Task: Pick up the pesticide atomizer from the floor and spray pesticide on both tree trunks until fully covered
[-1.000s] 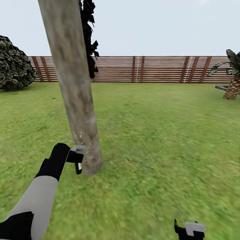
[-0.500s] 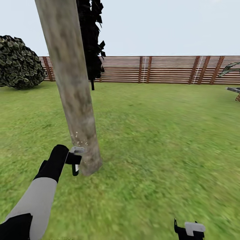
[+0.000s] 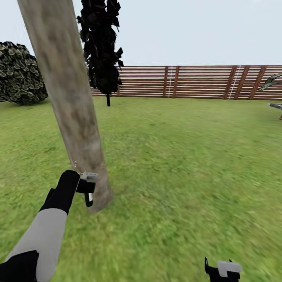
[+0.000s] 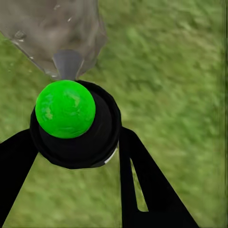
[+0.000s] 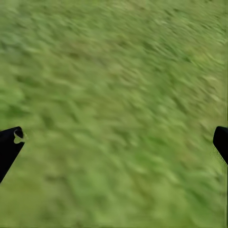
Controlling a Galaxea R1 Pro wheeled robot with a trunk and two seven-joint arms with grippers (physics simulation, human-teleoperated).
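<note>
Left pincer [image 4: 71, 152] clamps atomizer [image 4: 71, 123] at trunk [image 3: 74, 109]; right pincer [image 5: 114, 142] spread

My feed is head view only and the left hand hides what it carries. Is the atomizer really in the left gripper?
Observer: Yes. In the left wrist view the atomizer, black with a green cap, sits between the two fingers of the left gripper.
Operator: Where is its nozzle aimed?
Observer: The grey nozzle points at the base of the trunk, very close to the bark.
Operator: And the right gripper, anything in it?
Observer: Nothing. In the right wrist view the right gripper is open, one fingertip at each edge, with grass between them.
</note>
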